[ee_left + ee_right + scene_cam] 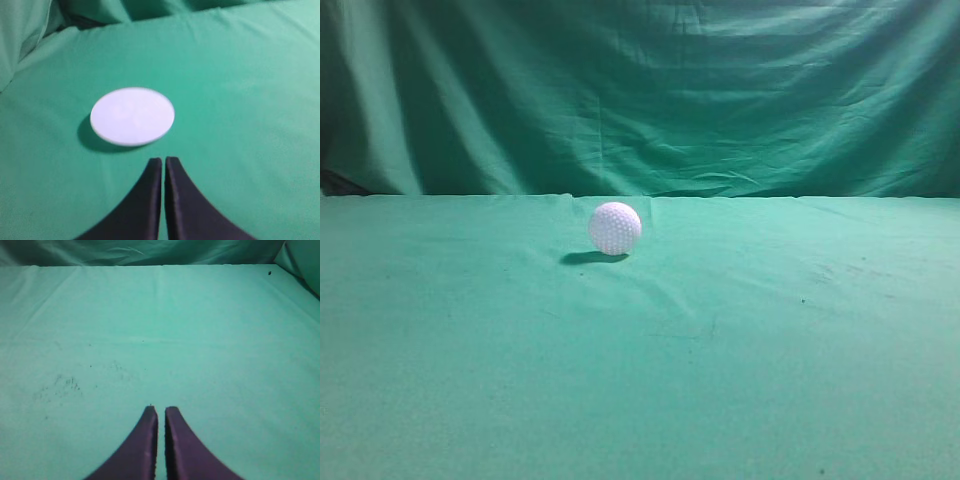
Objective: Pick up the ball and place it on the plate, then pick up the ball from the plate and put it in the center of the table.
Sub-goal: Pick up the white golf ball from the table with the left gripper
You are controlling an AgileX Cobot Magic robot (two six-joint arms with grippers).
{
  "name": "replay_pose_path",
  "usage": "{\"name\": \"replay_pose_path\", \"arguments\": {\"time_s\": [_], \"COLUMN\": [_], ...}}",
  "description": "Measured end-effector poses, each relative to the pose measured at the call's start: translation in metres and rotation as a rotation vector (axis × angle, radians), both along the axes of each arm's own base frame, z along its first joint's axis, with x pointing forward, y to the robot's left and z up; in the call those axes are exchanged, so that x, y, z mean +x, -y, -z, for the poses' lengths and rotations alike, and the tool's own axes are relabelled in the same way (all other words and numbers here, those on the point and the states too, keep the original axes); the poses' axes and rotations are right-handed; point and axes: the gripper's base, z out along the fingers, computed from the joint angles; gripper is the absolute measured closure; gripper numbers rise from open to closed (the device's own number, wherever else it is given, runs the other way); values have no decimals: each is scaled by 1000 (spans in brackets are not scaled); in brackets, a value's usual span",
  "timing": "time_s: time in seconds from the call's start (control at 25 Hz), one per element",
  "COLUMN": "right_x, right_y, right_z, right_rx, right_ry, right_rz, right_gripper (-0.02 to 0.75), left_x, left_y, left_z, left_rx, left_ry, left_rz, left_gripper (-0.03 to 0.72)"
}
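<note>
The white dimpled golf ball [615,228] rests on the green cloth table [770,340] near the middle, in the exterior view; no arm shows in that view. In the left wrist view a round white plate [132,116] lies flat on the cloth, empty. My left gripper [163,160] is shut and empty, just short of the plate's near rim. My right gripper [158,409] is shut and empty over bare cloth [200,340]. The ball does not show in either wrist view.
A darker green cloth backdrop [640,90] hangs behind the table. Folds of it rise at the far left in the left wrist view [20,35]. Faint dark smudges [62,385] mark the cloth left of my right gripper.
</note>
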Motion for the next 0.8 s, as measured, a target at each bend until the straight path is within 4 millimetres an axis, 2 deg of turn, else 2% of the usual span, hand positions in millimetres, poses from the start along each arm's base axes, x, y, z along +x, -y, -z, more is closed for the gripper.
{"name": "replay_pose_path", "arguments": {"time_s": [0.12, 0.24, 0.4, 0.52, 0.68, 0.8], "right_x": [0, 0, 0, 0, 0, 0], "right_y": [0, 0, 0, 0, 0, 0], "right_z": [0, 0, 0, 0, 0, 0], "right_rx": [0, 0, 0, 0, 0, 0], "right_ry": [0, 0, 0, 0, 0, 0], "right_rz": [0, 0, 0, 0, 0, 0], "right_gripper": [738, 738, 738, 738, 738, 738], "left_x": [1, 1, 1, 0, 0, 6], "left_y": [-1, -4, -6, -3, 5, 12], "left_z": [-14, -22, -27, -27, -48, -59], "left_rx": [-124, -162, -203, -254, -262, -296], "left_ry": [149, 241, 290, 231, 130, 27], "left_rz": [-27, -51, -66, -39, 59, 126], "left_gripper": [688, 688, 688, 688, 688, 688]}}
